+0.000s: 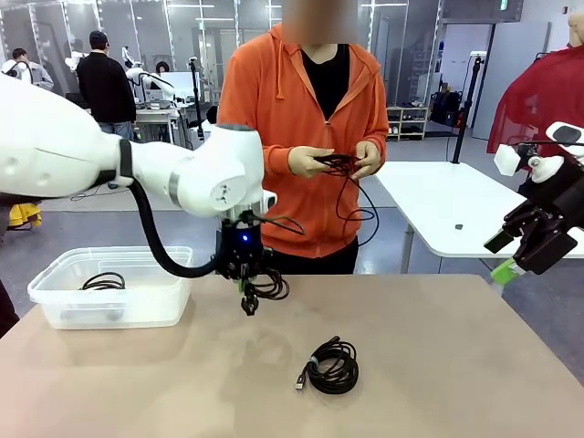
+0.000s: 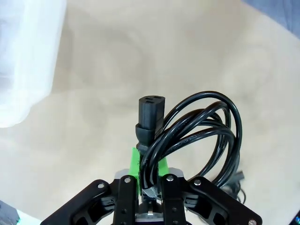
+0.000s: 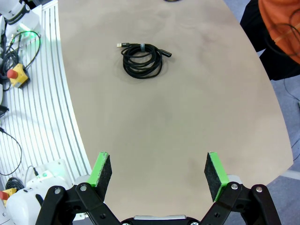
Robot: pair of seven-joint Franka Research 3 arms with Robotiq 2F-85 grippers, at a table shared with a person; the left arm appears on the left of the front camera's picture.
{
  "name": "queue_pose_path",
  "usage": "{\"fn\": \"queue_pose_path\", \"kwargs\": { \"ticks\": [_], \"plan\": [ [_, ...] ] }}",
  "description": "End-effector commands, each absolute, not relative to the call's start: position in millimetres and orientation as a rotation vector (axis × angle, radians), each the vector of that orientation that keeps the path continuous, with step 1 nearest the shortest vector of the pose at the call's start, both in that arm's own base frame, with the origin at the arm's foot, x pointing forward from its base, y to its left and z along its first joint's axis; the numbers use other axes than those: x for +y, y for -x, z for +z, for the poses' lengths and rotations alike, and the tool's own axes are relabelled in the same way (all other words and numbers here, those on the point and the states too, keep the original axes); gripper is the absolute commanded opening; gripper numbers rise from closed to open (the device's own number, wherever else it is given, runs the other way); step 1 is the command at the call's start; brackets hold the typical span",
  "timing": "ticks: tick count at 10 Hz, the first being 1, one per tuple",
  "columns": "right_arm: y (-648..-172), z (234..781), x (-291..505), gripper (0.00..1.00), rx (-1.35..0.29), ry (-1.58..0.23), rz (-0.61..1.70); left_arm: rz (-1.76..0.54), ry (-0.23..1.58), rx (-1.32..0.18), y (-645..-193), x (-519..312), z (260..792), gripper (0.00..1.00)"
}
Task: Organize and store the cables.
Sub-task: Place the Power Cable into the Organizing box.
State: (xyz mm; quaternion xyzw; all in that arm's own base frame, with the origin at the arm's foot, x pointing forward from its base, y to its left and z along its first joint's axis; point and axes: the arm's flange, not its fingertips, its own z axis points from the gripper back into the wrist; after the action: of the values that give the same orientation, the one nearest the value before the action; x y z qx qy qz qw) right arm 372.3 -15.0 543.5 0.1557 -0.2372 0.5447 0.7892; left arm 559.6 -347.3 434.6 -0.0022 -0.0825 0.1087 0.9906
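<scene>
One cable lies in the clear bin; left pincer grips a power cord, right pincer gapes.

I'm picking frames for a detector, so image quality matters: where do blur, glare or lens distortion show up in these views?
Left wrist view: the held cord is sharp, the plastic bin is washed out and blurred. Right wrist view: the wide angle bends the table edge; the coiled cable is crisp. Front view: even light, soft shadows.
</scene>
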Motion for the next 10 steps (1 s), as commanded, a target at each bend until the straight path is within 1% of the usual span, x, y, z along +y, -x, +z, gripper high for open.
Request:
{"fn": "queue_pose_path", "kwargs": {
  "ticks": [1, 3, 4, 10],
  "plan": [
    [-375.0, 545.0, -13.0, 1.0, -0.517, -0.332, 1.167, 0.159, 0.025, -0.202, -531.4, -327.3, 438.9, 0.01],
    [-375.0, 545.0, -13.0, 1.0, -0.517, -0.332, 1.167, 0.161, 0.039, -0.221, -523.0, -330.4, 439.4, 0.01],
    [-375.0, 545.0, -13.0, 1.0, -0.517, -0.332, 1.167, 0.172, 0.017, -0.19, -538.9, -337.2, 454.7, 0.01],
    [-375.0, 545.0, -13.0, 1.0, -0.517, -0.332, 1.167, 0.172, 0.017, -0.19, -538.9, -337.2, 454.7, 0.01]
  ]
}}
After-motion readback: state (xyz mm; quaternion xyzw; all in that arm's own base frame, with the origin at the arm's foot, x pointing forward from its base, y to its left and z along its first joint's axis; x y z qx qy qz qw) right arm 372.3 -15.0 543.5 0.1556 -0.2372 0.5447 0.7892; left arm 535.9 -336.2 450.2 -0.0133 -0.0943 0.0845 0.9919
